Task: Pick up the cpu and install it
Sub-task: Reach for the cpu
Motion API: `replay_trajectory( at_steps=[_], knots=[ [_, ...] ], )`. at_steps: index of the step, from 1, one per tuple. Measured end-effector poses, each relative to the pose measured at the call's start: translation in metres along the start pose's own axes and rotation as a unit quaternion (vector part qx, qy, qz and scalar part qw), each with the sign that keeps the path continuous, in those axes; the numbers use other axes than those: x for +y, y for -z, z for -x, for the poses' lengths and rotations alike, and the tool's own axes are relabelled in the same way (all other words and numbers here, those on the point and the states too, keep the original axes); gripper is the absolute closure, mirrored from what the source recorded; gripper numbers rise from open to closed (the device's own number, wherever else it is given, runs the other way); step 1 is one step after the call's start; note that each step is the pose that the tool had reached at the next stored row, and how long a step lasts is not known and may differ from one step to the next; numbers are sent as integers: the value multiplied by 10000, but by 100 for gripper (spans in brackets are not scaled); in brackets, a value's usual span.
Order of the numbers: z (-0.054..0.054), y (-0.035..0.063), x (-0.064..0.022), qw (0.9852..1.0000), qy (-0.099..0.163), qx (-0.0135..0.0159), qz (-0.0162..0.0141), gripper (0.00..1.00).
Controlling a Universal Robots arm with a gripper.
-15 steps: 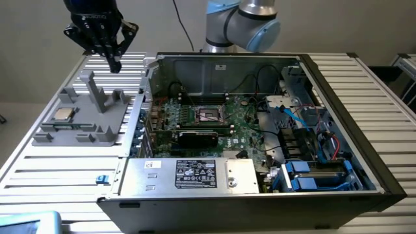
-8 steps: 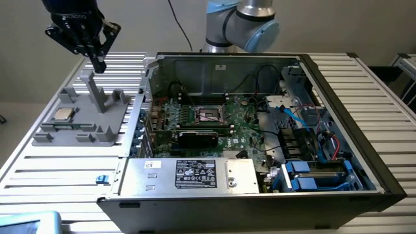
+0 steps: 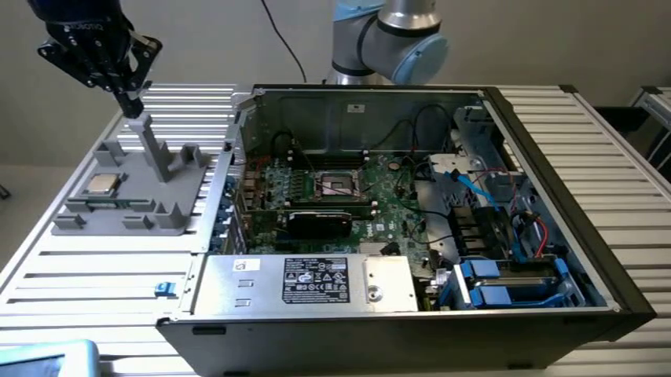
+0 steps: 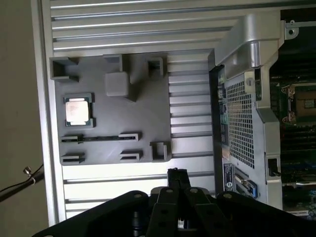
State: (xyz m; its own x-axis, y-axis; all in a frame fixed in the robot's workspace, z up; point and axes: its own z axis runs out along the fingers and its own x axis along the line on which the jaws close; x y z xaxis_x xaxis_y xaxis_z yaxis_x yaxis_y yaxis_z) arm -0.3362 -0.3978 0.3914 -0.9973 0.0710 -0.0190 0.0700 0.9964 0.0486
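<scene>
The cpu (image 3: 102, 184), a small silver-topped square chip, lies flat in a recess of the grey plastic fixture (image 3: 147, 206) at the exterior view's left; the wrist view looks down on the cpu (image 4: 78, 110) in the fixture (image 4: 143, 118). My gripper (image 3: 131, 107) hangs high above the fixture's near right part, well above and to the right of the chip. Its fingers meet in one narrow tip (image 4: 176, 174) and hold nothing. The dark cpu socket (image 3: 338, 185) with its metal frame sits on the motherboard inside the open computer case (image 3: 545, 149).
The ribbed metal table (image 3: 105, 275) carries the fixture and the case. Cables, a power supply (image 3: 304, 279) and blue drive bays (image 3: 504, 287) crowd the case interior. A small blue clip (image 3: 163, 289) sits on the table in front of the fixture. The case's perforated wall (image 4: 239, 118) rises beside the fixture.
</scene>
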Motion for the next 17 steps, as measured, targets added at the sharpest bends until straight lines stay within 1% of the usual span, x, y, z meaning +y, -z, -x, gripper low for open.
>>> replay_trajectory(
  at_steps=[3,5,8,11,17],
  knots=[
    [-81,-5,46,10000,18,-1,-14,89],
    [-137,-6,74,10000,34,1,-28,89],
    [-238,-10,110,10000,49,0,-43,89],
    [-375,-22,143,10000,53,-1,-49,89],
    [-651,-56,194,10000,57,-1,-49,89]
  ],
)
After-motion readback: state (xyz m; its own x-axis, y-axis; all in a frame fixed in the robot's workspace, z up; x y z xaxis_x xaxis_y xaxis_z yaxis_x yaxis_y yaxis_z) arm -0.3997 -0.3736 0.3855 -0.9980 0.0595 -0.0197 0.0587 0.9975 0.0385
